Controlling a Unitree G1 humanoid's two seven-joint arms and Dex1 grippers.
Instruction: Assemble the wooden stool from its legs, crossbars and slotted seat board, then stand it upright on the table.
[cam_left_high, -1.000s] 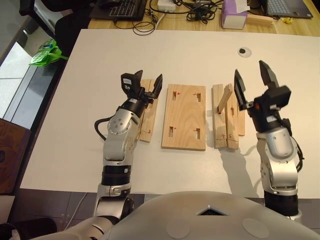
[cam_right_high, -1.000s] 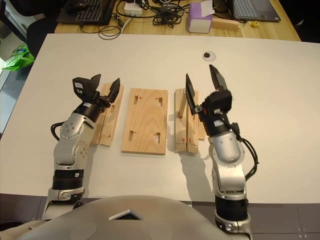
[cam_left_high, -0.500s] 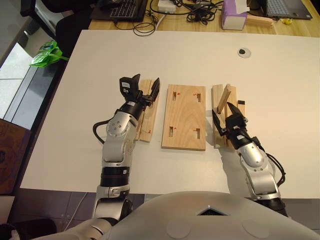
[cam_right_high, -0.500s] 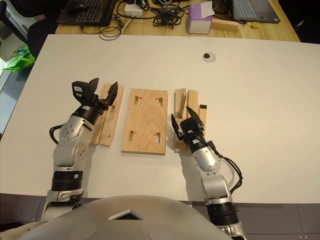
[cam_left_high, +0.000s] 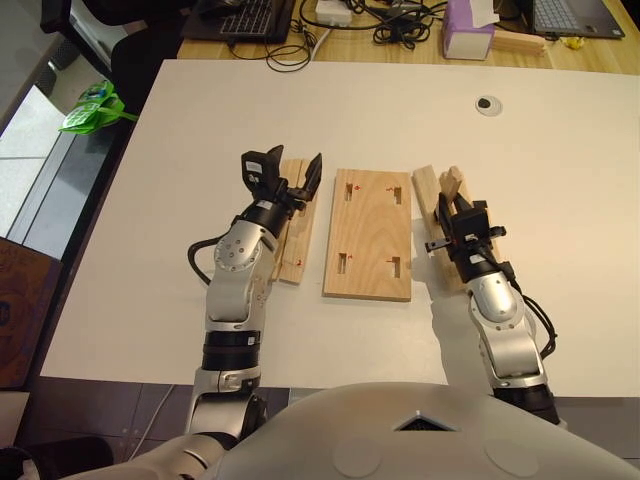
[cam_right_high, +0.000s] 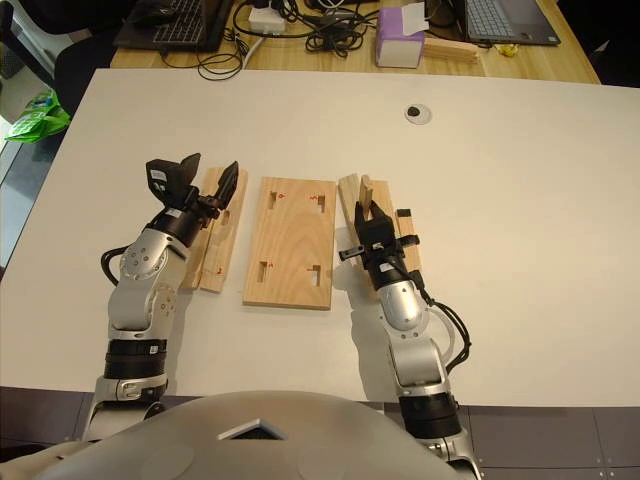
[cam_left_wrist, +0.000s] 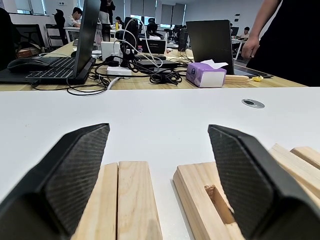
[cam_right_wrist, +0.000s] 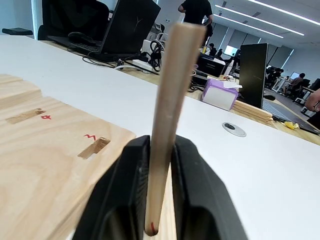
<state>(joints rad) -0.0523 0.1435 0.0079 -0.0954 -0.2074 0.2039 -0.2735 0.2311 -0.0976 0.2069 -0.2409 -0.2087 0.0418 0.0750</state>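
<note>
White table (cam_left_high: 150, 250): slotted seat board (cam_left_high: 367, 233) lies flat mid-table. Right gripper (cam_left_high: 460, 207) sits just beside the board's right edge, fingers clamped on a thin wooden strip (cam_right_wrist: 175, 90) that tilts up from the right-hand pieces (cam_left_high: 426, 185). Left gripper (cam_left_high: 288, 168) hovers with fingers apart above the left-hand legs (cam_left_high: 297, 250).

Gripper (cam_left_wrist: 159, 132) spread wide over wooden legs (cam_left_wrist: 134, 200).
</note>
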